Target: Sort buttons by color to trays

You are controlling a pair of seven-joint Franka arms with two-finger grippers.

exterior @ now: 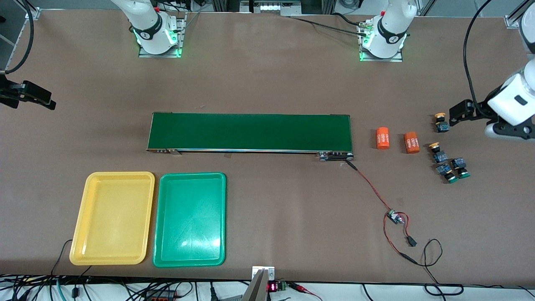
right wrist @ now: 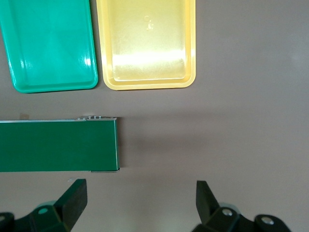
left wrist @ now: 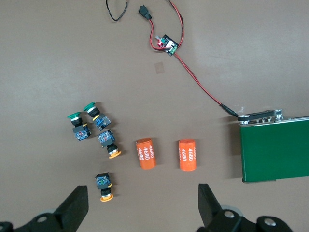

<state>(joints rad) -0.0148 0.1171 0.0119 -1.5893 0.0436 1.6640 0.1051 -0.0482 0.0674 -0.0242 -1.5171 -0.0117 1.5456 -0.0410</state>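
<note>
Now | 4 buttons | 2 trays | 2 orange cylinders

Table carrying trays, buttons, belt

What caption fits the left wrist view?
Open left gripper over four buttons and two orange cylinders beside the conveyor belt.

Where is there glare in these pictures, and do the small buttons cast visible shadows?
Front view: white glare patch on the green plastic tray, toward the front camera. Right wrist view: bright sheen across the yellow plastic tray and small highlights on the green one. Left wrist view: the yellow-capped and green-capped push buttons cast only faint, soft shadows.
</note>
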